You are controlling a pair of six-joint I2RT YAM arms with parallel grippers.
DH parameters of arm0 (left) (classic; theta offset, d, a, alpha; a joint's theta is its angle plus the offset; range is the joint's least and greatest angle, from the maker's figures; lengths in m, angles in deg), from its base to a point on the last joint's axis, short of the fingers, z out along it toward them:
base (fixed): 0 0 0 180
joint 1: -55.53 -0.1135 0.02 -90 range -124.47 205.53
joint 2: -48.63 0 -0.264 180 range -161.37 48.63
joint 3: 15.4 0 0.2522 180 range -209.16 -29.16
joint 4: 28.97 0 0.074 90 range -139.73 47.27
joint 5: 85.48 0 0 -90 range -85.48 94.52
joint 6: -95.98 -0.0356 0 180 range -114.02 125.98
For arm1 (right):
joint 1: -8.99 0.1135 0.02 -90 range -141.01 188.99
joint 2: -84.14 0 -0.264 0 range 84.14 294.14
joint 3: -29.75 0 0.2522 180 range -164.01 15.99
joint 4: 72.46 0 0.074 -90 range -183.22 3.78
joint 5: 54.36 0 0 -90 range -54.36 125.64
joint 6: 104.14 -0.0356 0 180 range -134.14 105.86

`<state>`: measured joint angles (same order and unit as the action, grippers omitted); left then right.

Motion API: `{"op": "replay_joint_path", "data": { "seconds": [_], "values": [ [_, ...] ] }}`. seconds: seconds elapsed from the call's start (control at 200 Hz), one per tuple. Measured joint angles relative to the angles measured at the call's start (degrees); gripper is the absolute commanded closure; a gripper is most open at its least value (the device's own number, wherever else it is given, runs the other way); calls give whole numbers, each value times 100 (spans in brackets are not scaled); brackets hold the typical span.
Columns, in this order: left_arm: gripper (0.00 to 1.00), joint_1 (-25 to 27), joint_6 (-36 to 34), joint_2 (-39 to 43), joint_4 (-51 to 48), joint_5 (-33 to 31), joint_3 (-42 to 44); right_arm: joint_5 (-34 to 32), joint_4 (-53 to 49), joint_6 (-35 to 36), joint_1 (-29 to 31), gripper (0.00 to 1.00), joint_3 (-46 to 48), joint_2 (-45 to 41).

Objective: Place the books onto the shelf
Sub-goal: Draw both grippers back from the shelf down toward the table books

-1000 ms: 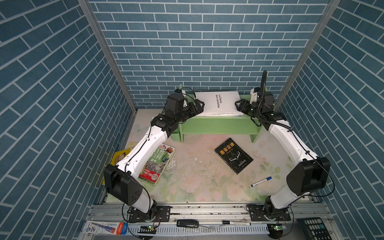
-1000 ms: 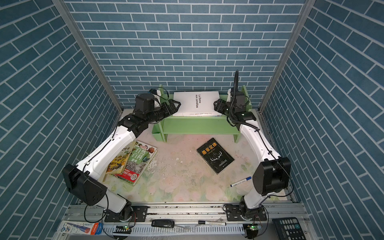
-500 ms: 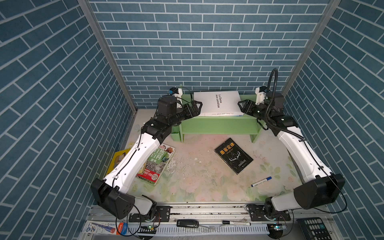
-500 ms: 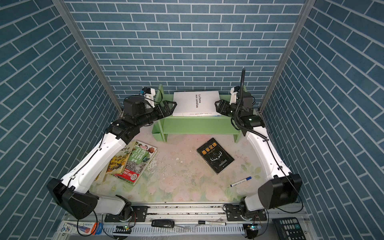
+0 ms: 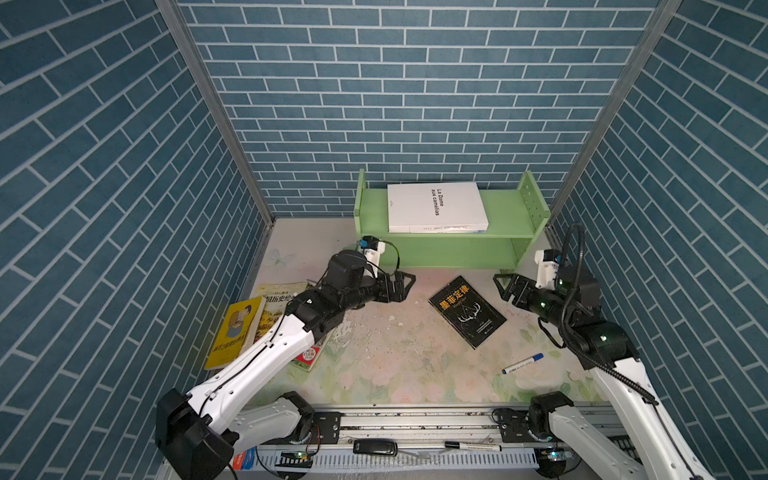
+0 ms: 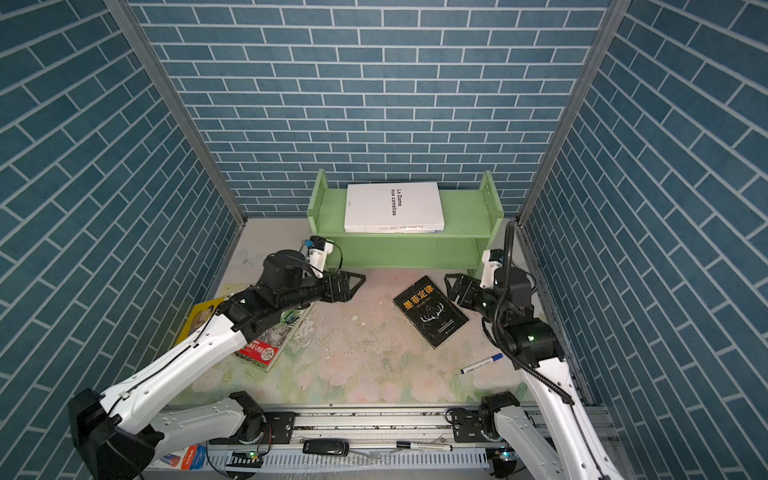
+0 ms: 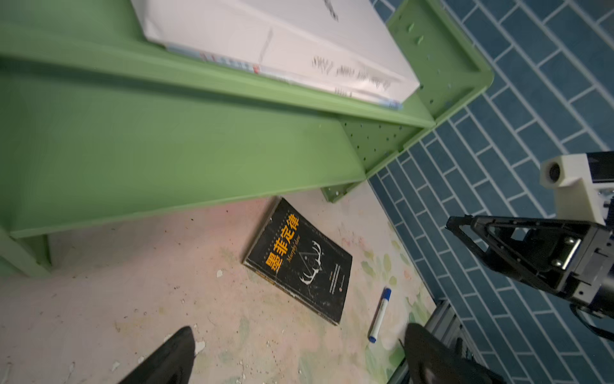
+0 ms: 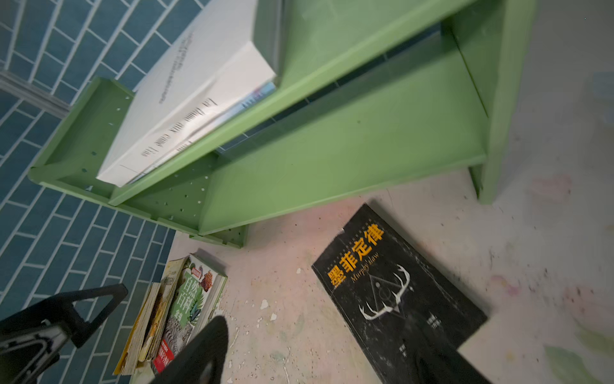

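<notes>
Blue brick walls (image 5: 415,104) enclose a floral table (image 5: 395,345), where the left gripper (image 5: 409,286) and right gripper (image 5: 500,286) have drawn back from the shelf (image 5: 505,212), leaving the white book (image 5: 436,205) on its top tier. Both hover spread and empty, flanking the black book (image 5: 467,311), probably next. Wrist views show a blue-edged book (image 8: 255,96) under the white one, barely hinted from above.

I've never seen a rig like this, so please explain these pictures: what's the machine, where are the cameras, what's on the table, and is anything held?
These are two robot arms with pincer grippers. Two pictures look down from above; two come from cameras on the arms' wrists. On the table lie a black book, a pile of books partly under the left arm, and a marker pen. A white book lies on the green shelf's upper tier. The left gripper and right gripper are open, holding nothing.
</notes>
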<state>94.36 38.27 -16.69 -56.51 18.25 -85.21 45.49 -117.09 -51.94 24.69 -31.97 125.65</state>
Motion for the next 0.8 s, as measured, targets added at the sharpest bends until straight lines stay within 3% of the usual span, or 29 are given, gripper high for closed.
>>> {"op": "replay_joint_path", "data": {
  "seconds": [0.165, 0.405, 0.585, 0.8],
  "values": [
    [0, 85, 70, -39, 400, -323, 933, -214, -98, -719, 0, 11, 870, -426],
    [0, -188, 400, 839, -249, -1834, 1602, -37, 774, -1606, 144, 12, 1958, -225],
    [0, -1521, 629, 1558, -949, -2319, 1843, -96, 1495, -1952, 669, 13, 2096, 310],
    [0, -3322, 743, 1569, -1475, -2135, 2070, -369, 2859, -2343, 1530, 15, 2090, 1707]
  ]
}}
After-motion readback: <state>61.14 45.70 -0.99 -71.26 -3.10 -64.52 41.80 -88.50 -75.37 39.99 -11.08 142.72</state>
